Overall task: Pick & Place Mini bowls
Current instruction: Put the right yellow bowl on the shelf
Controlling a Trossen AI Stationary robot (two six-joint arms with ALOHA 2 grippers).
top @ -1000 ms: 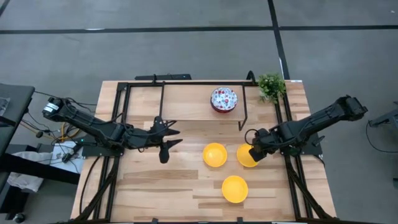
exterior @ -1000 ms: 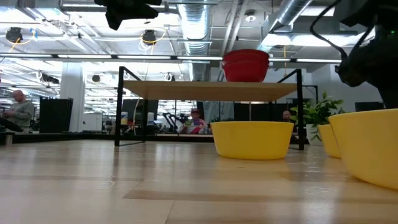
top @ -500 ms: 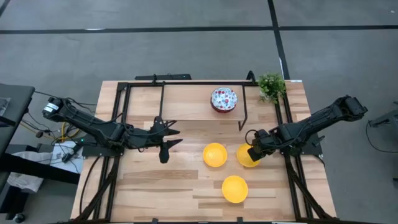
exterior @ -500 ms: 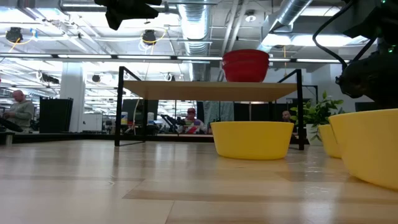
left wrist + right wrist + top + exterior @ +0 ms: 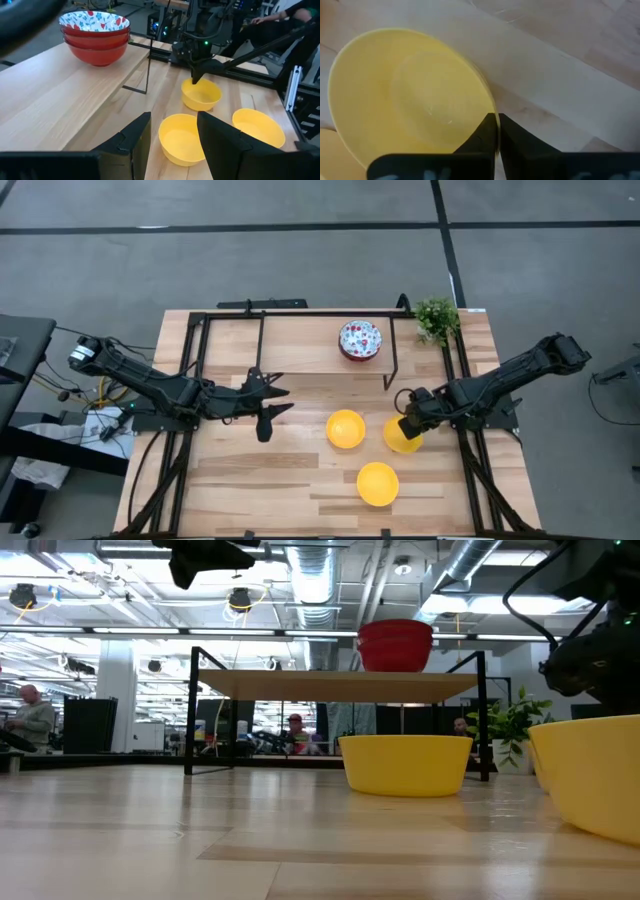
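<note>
Right gripper, open over rim a sec ago, now pinched shut on edge of glossy yellow round bowl nearest right arm. Bowl nudged slightly vs before. In bkgd of low view, seated person in red cap shifted leftward.

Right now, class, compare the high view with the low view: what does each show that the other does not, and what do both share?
Only the high view shows the floral inside of the red bowl stack, the right pincer shut on the rim of a yellow bowl, and the left pincer waiting over bare table. Only the low view shows the room behind, with a seated person. Both share the shelf, the green plant and the yellow bowls.
</note>
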